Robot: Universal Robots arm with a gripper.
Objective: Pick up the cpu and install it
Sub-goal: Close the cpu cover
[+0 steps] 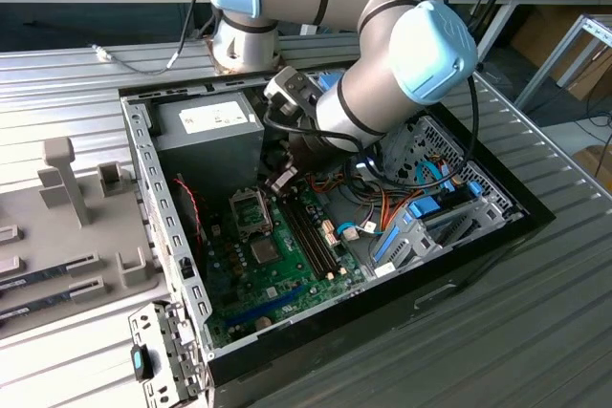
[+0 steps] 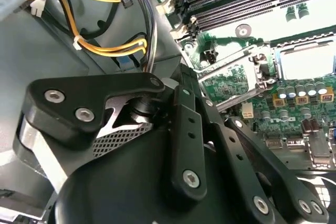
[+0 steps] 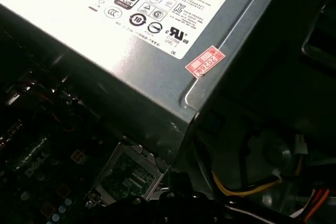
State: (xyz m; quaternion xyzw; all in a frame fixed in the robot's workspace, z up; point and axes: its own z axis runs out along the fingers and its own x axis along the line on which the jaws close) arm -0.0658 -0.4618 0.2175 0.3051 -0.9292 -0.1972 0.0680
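Grey plastic tray (image 1: 57,236) lies well apart from the pincer (image 1: 284,182), on the exterior view's left. The metal power box (image 1: 210,131) stands just beside the pincer, and the open socket (image 1: 251,212) sits close under it, its hinged frame (image 3: 137,156) raised. The pincer is clenched, but I cannot pick out the cpu for sure; the pale square in the socket may be it or bare contacts. To seat the chip well, I judge it must stay level, square to the socket, and clear of the frame and the cables (image 1: 382,207) beyond.
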